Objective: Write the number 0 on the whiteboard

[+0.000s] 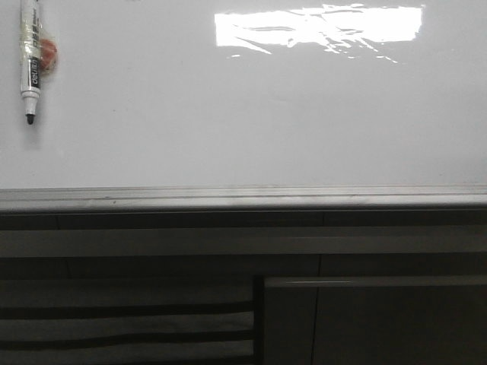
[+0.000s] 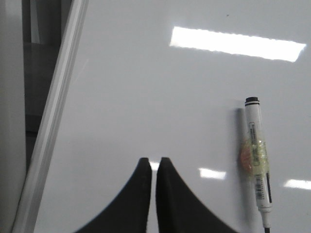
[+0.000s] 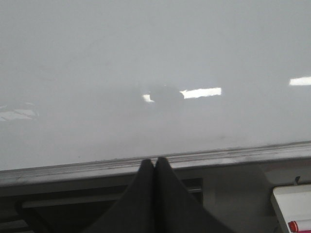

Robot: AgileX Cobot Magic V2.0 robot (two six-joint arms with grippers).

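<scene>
Nothing drawn on the whiteboard (image 1: pixel 228 114); my left claw (image 2: pixel 154 162) and right claw (image 3: pixel 155 162) pinched empty. Next: grasp the marker (image 1: pixel 30 61), upper left.

Marker (image 1: pixel 30 62) lies tip-down at top-left of whiteboard (image 1: pixel 251 122), w/ bright glare patch.

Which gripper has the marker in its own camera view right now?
The left gripper: its wrist view shows the marker lying on the whiteboard. The right gripper sees bare board and the edge rail.
</scene>
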